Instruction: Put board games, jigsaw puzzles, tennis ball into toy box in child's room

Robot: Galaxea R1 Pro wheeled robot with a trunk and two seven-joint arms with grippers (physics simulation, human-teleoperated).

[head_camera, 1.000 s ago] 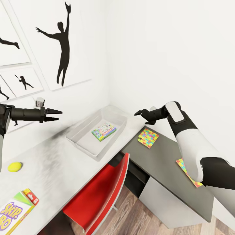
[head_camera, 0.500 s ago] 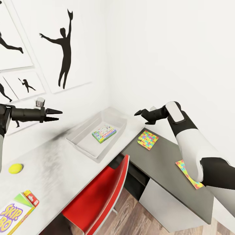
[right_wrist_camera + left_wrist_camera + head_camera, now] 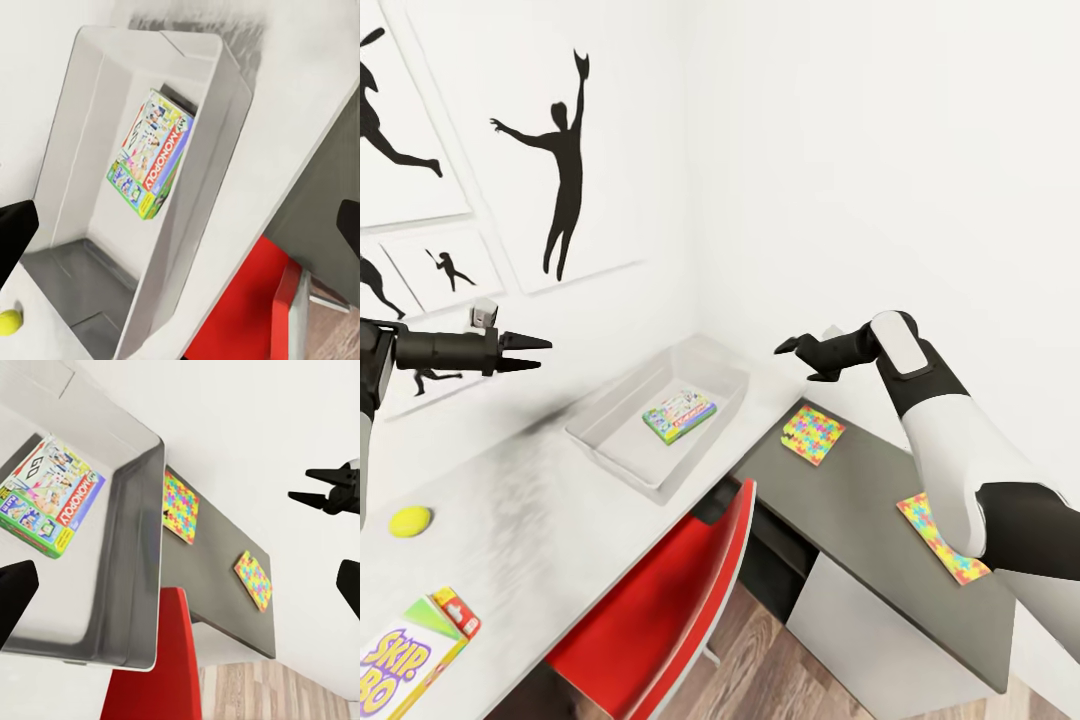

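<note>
On white table (image 3: 550,520) against silhouette-postered wall (image 3: 560,160): toy box (image 3: 622,447), tennis ball (image 3: 409,521)

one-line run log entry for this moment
toy box: holds Monopoly box | jigsaw puzzles: on dark side unit | tennis ball, SKIP-BO box: on desk top | left end effector, right end effector: open, empty

The toy box (image 3: 622,440) looks smooth, faintly translucent grey plastic; the chair (image 3: 680,610) glossy red plastic; the floor (image 3: 760,660) wood-grained planks; the table (image 3: 510,520) matt white.
</note>
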